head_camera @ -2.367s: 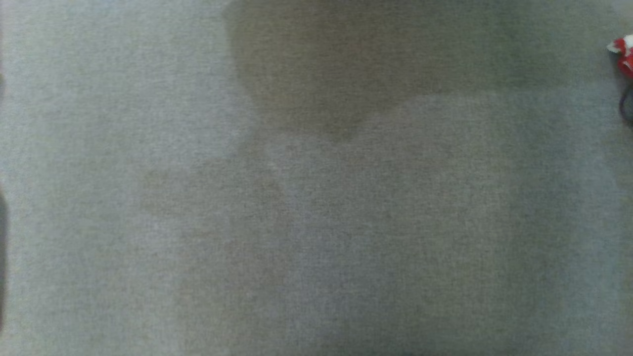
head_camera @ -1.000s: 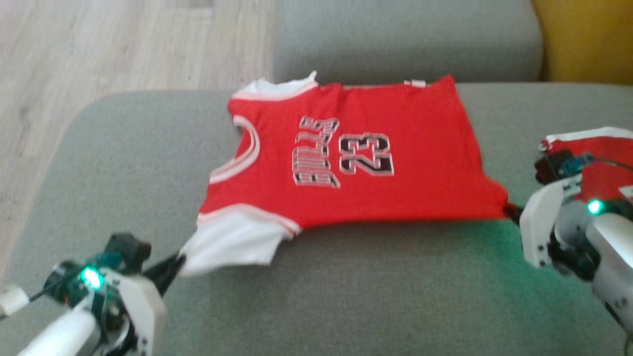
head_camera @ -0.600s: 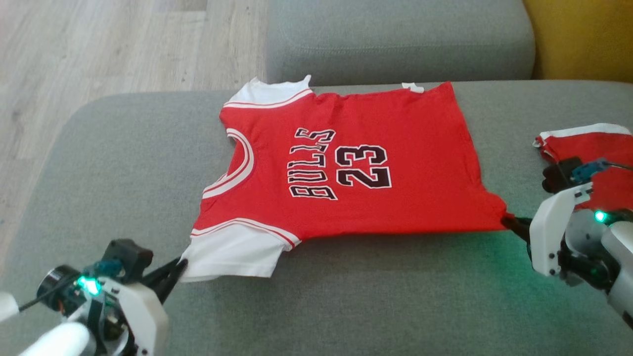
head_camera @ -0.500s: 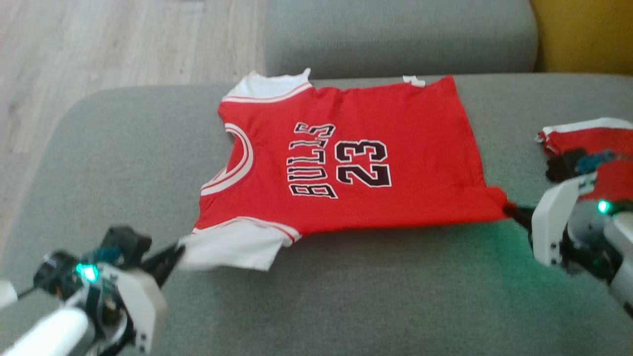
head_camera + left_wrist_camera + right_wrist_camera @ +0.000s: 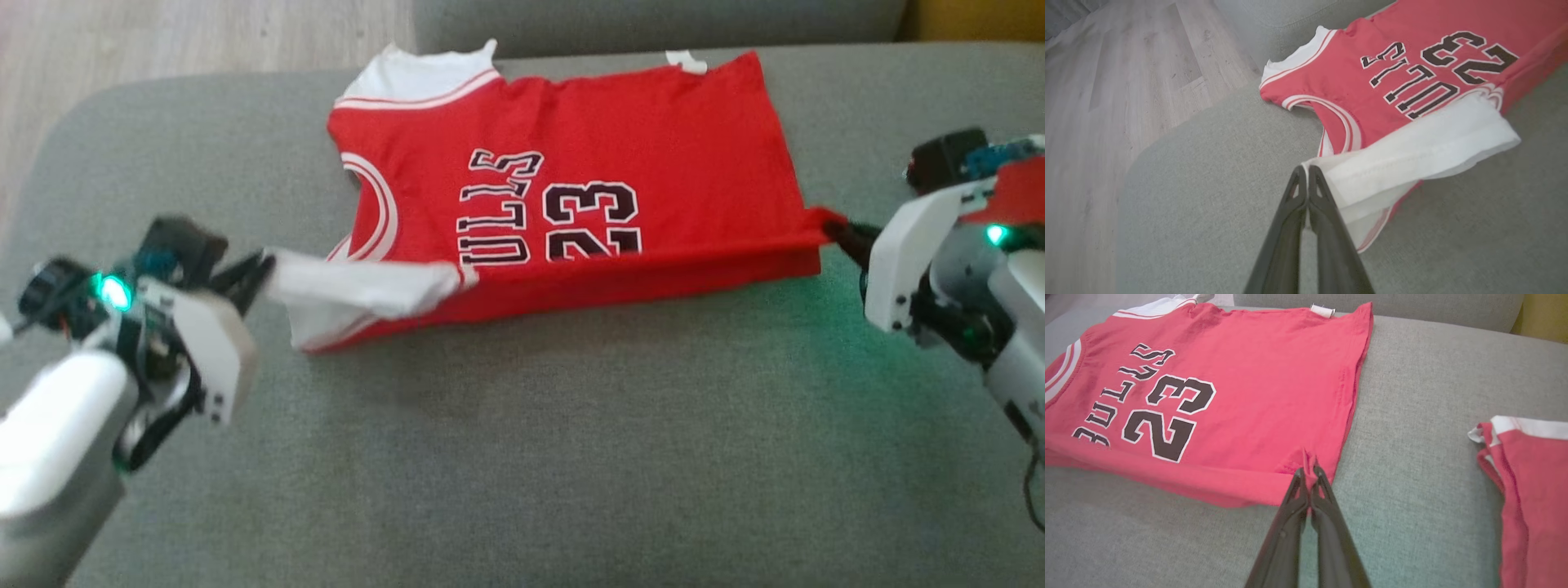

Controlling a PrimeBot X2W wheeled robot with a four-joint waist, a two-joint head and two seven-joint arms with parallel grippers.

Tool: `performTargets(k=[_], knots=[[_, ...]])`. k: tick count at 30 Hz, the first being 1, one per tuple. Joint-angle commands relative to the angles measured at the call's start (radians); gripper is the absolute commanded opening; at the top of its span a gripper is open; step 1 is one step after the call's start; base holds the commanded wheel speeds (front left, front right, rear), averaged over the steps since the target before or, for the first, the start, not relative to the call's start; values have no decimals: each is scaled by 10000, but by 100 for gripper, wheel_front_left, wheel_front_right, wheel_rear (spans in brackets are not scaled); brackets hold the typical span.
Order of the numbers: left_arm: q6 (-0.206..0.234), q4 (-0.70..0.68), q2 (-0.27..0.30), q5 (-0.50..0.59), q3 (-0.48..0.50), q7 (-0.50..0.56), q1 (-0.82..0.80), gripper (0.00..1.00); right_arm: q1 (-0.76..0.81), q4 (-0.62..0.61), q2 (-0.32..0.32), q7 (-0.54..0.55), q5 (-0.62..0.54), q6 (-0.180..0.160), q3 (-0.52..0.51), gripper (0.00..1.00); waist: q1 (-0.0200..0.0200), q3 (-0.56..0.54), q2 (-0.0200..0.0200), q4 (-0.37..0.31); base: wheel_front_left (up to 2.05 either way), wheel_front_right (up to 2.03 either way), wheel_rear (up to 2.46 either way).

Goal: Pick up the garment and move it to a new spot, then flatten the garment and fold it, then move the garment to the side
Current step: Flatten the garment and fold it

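Left gripper is clamped shut on the white sleeve of the garment, right gripper on a red hem corner. The garment is spread on the sofa, near edge raised. Light, limp cloth is judged; corners are best held and drawn taut.

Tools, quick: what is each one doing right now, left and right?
Left tool: closed, pinching the jersey at its white sleeve edge.
Right tool: closed, pinching the jersey's red bottom corner.
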Motion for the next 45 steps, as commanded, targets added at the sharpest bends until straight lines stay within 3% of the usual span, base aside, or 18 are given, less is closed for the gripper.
performTargets(k=[1, 13, 24, 25, 26, 33, 38, 43, 45], knots=[[-89, 145, 227, 154, 552, -88, -1001, 0, -467, 19, -8, -206, -134, -9, -79, 0, -2, 250, 0, -54, 0, 0, 0], [-512, 2318, -536, 800, -91, -384, -2767, 0, -1405, 997, 630, -766, -377, -9, 386, 0, -2, 946, 0, -284, 0, 0, 0], [-637, 4000, -1203, 1086, -558, -963, -3916, 0, -2093, 1564, 880, -1522, -354, -9, 808, 0, -2, 1575, 0, -284, 0, 0, 0], [-601, 4166, -1278, 1089, -536, -1052, -4001, 46, -2156, 1648, 906, -1658, -393, -9, 832, 70, -2, 1614, 0, -271, 0, 0, 0], [-535, 4316, -1352, 1119, -517, -1182, -4087, 100, -2203, 1751, 941, -1761, -398, -9, 837, 100, -2, 1650, 0, -258, 0, 0, 0], [298, 5101, -1940, 1205, -151, -2675, -4446, 100, -2483, 2263, 1128, -3140, -368, -9, 649, 100, -2, 1625, 0, -144, 0, 0, 0], [1103, 5145, -2403, 744, 691, -4568, -4344, 100, -2547, 2560, 1455, -5221, -302, -9, 31, 100, -2, 1268, 0, -66, 0, 0, 0], [1765, 4591, -2757, 254, 1539, -6278, -3616, 100, -2288, 2785, 2066, -6438, -316, -9, -1196, 100, -2, 694, 0, -29, 0, 0, 0], [1992, 4085, -2853, 199, 1808, -6478, -3120, 100, -2112, 2307, 2147, -6461, -715, -9, -2411, 100, -2, 516, 0, -32, 0, 0, 0]])
